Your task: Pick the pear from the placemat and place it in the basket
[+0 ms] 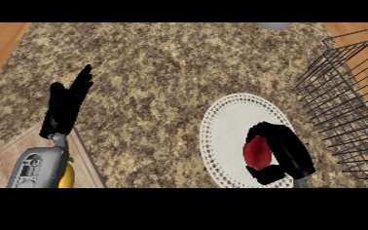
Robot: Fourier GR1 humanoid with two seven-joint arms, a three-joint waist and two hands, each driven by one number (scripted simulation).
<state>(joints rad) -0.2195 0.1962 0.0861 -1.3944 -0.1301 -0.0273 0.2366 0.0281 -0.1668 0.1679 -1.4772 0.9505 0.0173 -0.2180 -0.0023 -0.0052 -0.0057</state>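
A round white placemat lies on the speckled counter, right of centre. On it sits the pear, which looks red and rounded. My right hand is curled round the pear from the right, with fingers over its top and thumb below, so part of the fruit is hidden. The black wire basket stands at the right edge, just beyond the placemat. My left hand rests open at the left, fingers pointing up, far from the pear.
A yellow object peeks out beside my left forearm at the lower left, on a light wooden board. A grey object shows at the top edge. Wood flooring shows at the top corners.
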